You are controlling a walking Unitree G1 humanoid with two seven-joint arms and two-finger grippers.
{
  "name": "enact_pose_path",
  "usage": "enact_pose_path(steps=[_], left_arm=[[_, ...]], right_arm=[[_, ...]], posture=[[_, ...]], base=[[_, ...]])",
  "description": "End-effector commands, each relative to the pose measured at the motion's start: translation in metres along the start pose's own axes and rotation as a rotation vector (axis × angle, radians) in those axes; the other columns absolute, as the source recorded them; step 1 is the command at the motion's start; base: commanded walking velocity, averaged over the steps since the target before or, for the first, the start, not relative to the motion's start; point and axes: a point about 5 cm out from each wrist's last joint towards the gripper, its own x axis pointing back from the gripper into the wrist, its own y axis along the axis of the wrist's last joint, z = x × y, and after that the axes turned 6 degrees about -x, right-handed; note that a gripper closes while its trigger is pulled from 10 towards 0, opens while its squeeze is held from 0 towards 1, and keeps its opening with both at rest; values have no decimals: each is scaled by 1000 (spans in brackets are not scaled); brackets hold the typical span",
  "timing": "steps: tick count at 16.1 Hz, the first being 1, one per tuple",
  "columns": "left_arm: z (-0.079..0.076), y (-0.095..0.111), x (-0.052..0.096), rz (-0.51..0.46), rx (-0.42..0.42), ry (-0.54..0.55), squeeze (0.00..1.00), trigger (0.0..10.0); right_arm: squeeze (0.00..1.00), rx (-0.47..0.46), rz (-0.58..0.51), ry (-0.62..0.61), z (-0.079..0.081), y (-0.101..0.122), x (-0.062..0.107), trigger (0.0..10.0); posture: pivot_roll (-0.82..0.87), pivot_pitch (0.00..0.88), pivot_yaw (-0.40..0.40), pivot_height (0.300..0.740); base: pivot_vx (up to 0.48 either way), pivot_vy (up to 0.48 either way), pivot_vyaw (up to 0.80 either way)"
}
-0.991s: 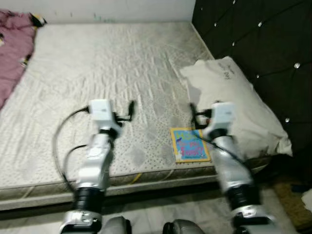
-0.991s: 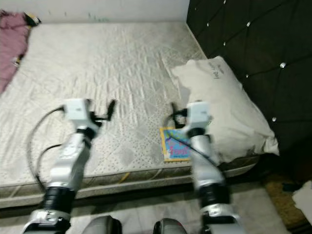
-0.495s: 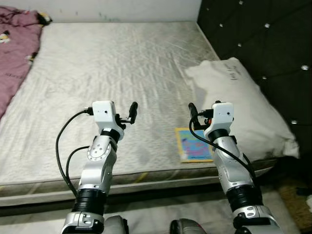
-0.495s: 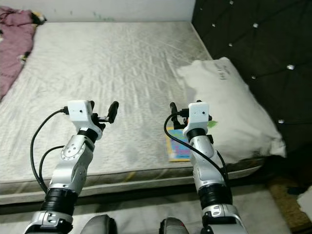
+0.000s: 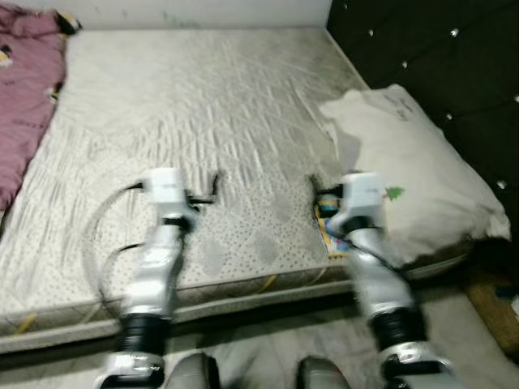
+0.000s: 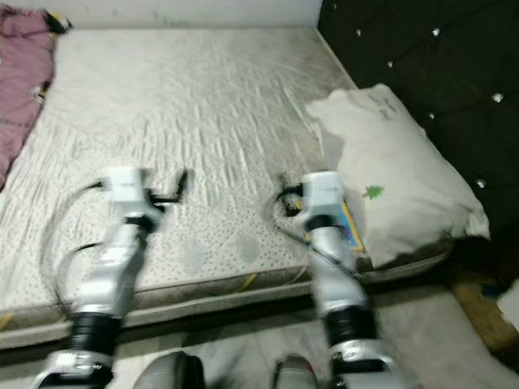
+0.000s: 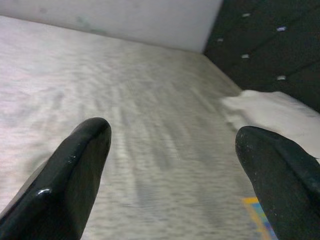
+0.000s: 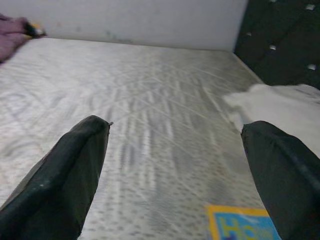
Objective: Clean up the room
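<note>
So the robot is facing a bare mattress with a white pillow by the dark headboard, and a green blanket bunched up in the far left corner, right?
Nearly. The blanket in the far left corner is pink, not green, as the left eye view shows. The rest holds: a bare mattress with a white pillow by the dark headboard.

Both arms reach forward, level. Left gripper [image 7: 172,150] fingers spread wide, empty. Right gripper [image 8: 175,150] likewise.

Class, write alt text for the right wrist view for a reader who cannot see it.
The right end effector is open over a bare mattress, with a colourful book lying just ahead. A white pillow lies beside a dark headboard.
</note>
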Motion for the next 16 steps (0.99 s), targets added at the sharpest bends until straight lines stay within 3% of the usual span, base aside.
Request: enact_pose_path(steps=[1,16], left_arm=[[-8,-1,0,5,12,-23,0,10000],[-8,-2,-1,15,21,-25,0,10000]], right_arm=[[0,18,-13,-18,-8,4,-1,10000],[0,34,2,-7,-7,1,-2,10000]], posture=[[-28,119,-17,740],[-24,105,-16,740]], base=[[0,480,0],[0,480,0]])
